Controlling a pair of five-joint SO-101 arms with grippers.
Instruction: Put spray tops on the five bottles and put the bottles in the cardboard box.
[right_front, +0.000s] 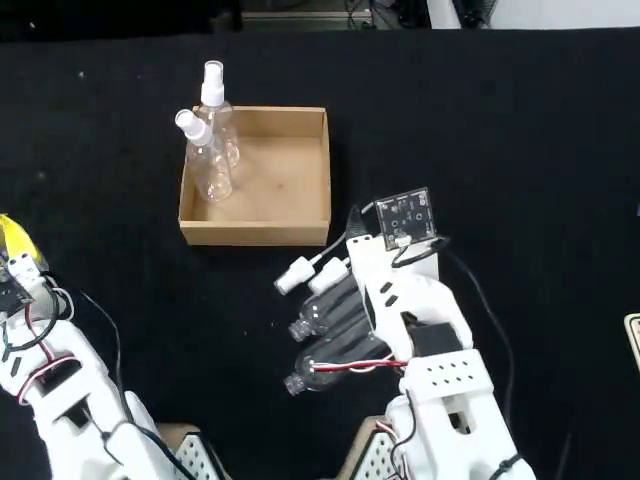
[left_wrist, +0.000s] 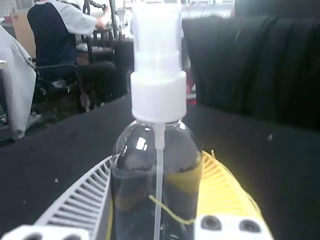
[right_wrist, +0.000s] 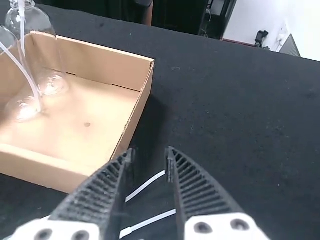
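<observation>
The cardboard box (right_front: 255, 232) sits left of centre on the black table (right_front: 520, 150), with two capped bottles (right_front: 212, 165) standing in its far-left corner. At the near left, the left gripper (left_wrist: 160, 160) pinches a third capped bottle (left_wrist: 137, 150). The right gripper (right_wrist: 149, 154), jaws slightly spread, hangs over loose spray tops (right_front: 296, 275) just near of the box. Two open bottles (right_front: 328, 312) lie by its arm.

I see a black tabletop (right_front: 520, 150) carrying a plain brown cardboard box (right_front: 255, 233), and the bottles (right_front: 213, 170) in it are clear with white spray tops (right_front: 212, 82). My left hand (left_wrist: 159, 157) has ribbed fingers (left_wrist: 75, 205), one white and one yellow, and the held bottle (left_wrist: 145, 175) is clear with a white top (left_wrist: 157, 75). My right hand (right_wrist: 149, 152) is ribbed black on a white arm (right_front: 440, 380).
</observation>
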